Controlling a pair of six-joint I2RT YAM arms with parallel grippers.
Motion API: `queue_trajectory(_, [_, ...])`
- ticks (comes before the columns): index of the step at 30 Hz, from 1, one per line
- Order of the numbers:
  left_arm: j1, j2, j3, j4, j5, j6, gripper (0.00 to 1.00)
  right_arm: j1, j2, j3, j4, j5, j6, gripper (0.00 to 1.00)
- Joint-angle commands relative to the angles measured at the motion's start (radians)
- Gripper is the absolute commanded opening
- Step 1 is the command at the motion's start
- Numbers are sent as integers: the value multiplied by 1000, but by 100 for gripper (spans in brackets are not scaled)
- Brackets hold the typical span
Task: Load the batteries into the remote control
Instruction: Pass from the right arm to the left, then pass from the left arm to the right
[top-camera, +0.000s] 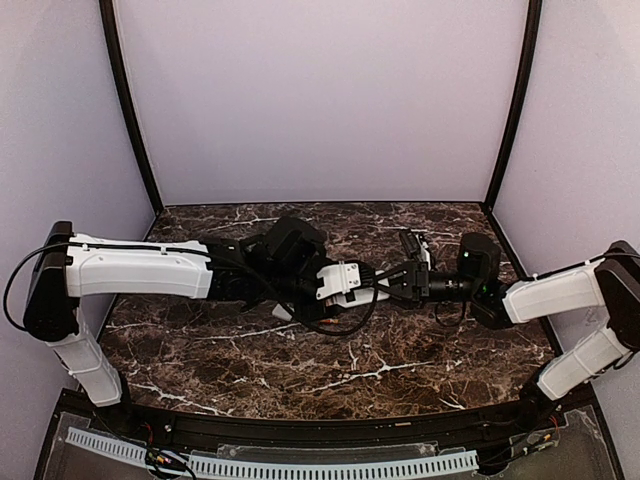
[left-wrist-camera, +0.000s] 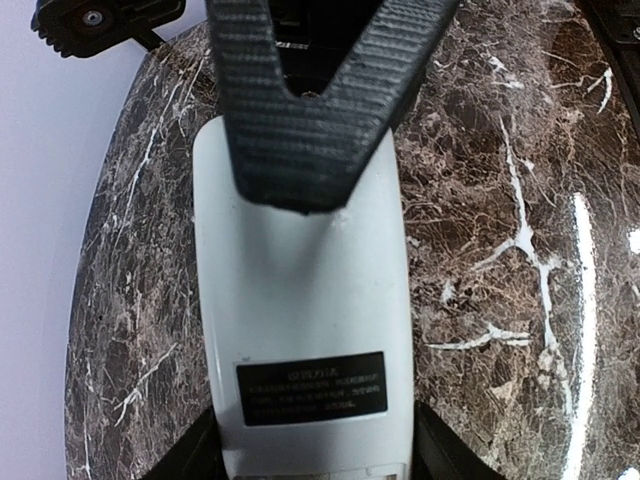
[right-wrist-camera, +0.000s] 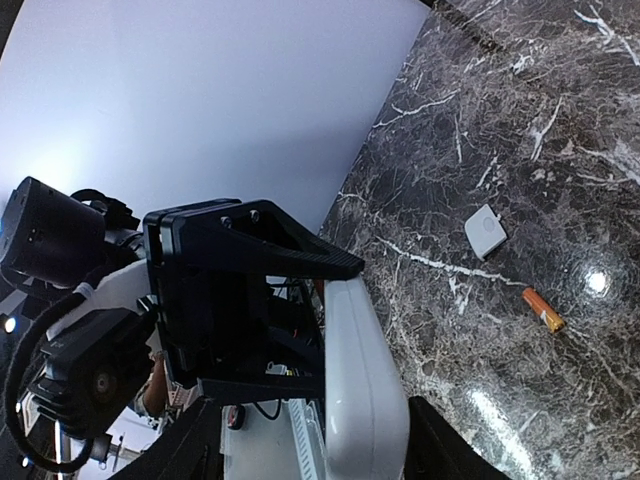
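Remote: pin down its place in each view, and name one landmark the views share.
Top: remote sits at the centre of the picture, mid-table.
Left wrist: remote fills the middle, running up from the bottom edge.
Right wrist: remote is at bottom centre, its white body rising from the lower edge.
Shared landmark: the dark marble table with white veins, seen in all three.

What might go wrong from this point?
1. The right end effector stands open around the remote control, so only the left end effector pinches its edges; it may tilt or slip.
2. The one battery in view lies loose on the table and may roll if nudged.
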Motion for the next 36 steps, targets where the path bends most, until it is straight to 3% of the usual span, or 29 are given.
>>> queue_trajectory(1, [-7,-68,-28,31,40,12,33,-6,2,49,-72,-93,-39,62])
queue_trajectory(13, [-21,-81,-36,54,68,29,32,-3,80,116,-72,-189,-28,45])
queue_trajectory(27, [-30,-59,-25,28,40,54,31,2,92,144,-128,-218,-62,17])
queue_trajectory(31, [-32,-57,-25,14,23,68,31,-2,93,147,-133,-222,-65,4])
queue_trajectory(34, [-34,-56,-26,9,13,71,34,-4,94,146,-135,-224,-65,0])
queue_trajectory(36, [-35,-57,-25,7,7,66,42,-9,91,145,-136,-225,-65,0])
